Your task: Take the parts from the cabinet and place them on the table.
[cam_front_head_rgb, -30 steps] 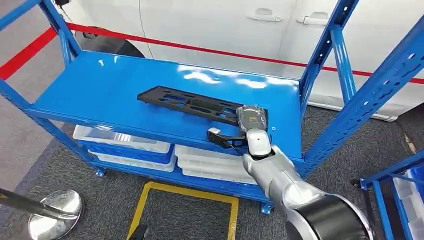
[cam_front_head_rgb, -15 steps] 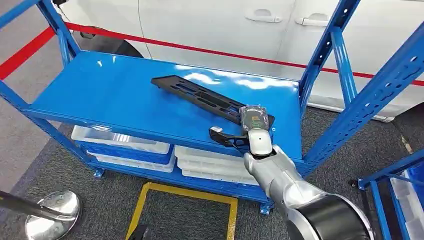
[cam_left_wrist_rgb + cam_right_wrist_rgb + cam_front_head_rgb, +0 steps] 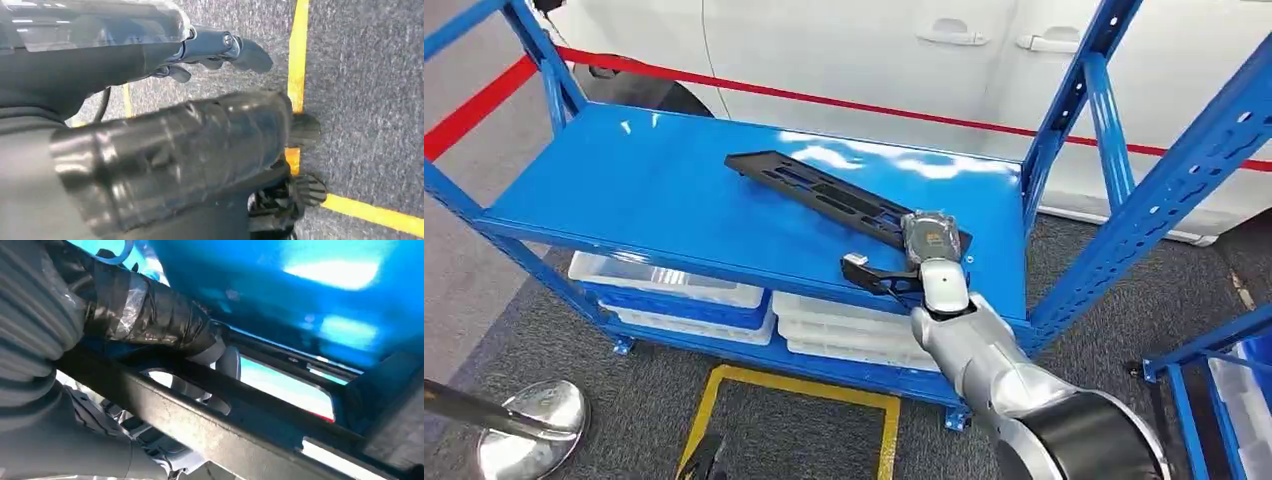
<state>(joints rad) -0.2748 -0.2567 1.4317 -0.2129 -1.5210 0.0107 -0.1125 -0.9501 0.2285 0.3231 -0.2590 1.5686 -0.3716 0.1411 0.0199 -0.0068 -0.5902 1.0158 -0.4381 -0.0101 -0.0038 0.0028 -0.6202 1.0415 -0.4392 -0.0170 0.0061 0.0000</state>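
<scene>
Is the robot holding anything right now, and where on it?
Yes: the right hand grips the long black slotted plastic part at its near end.

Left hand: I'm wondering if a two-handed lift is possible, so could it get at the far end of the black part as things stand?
Probably not. The left hand hangs over the floor, and the black part lies across the shelf.

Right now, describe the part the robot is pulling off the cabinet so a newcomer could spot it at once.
Find the blue metal cabinet in front of the white car. On its glossy upper shelf lies a long black slotted part, running diagonally toward the right end, where the right hand grips its near end. It is the shelf's one dark piece; the white bins sit a level below.
</scene>
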